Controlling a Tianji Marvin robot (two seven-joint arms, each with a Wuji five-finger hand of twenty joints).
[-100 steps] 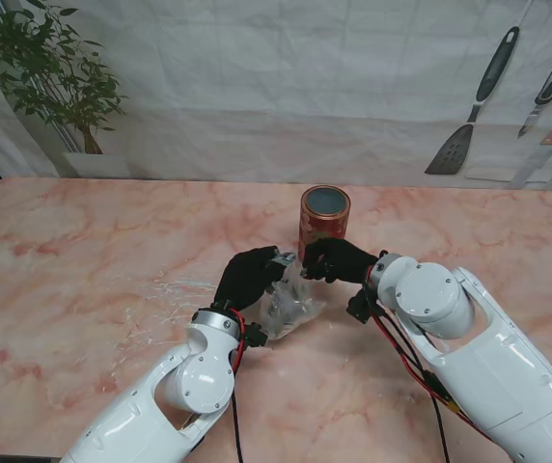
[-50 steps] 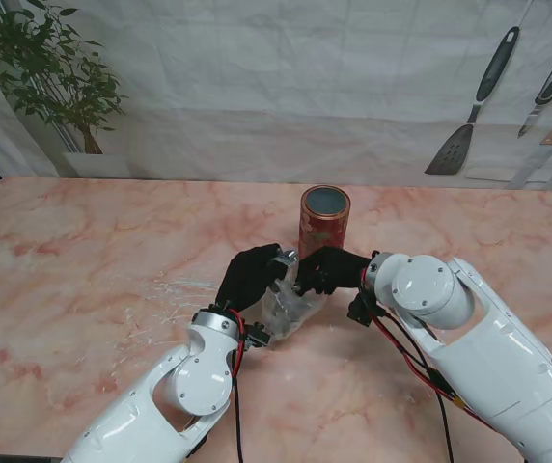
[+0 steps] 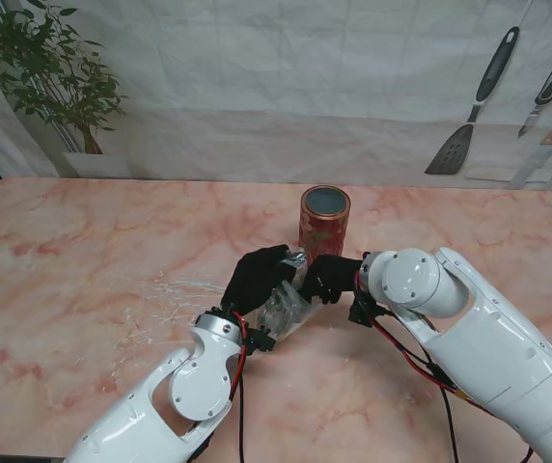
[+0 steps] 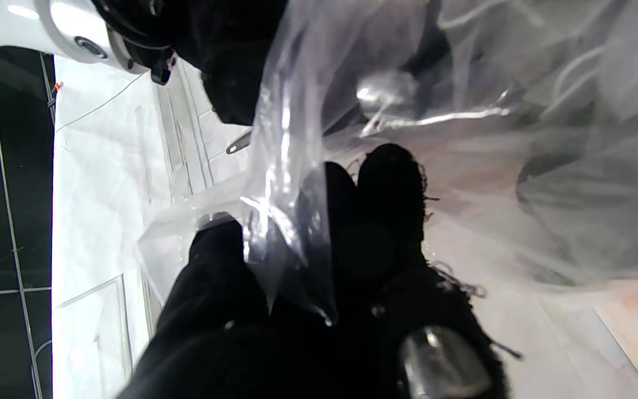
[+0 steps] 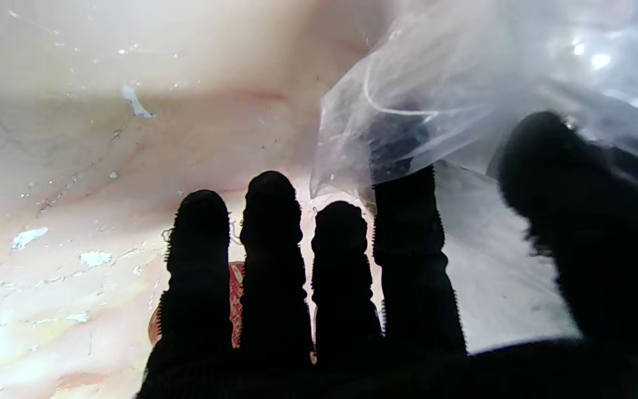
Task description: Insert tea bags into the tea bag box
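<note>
**Both hands on one bag**

Left hand (image 3: 260, 278) grips your one clear plastic bag (image 3: 282, 309); right hand (image 3: 330, 277) pinches its edge. One red tea bag box (image 3: 324, 224) stands just beyond them on the table (image 3: 93, 260), lettering unreadable

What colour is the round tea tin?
The tea tin is red with a gold pattern and a dark top, clearest in the stand view.

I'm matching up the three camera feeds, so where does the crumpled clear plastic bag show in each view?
Stand view: the crumpled clear plastic bag sits mid-table between the black-gloved left hand and right hand, nearer to me than the red cylindrical tin.
Left wrist: bag fills most of the picture, draped over the fingers.
Right wrist: bag occupies the upper-right corner.
Shared landmark: the bag's crinkled film.
</note>
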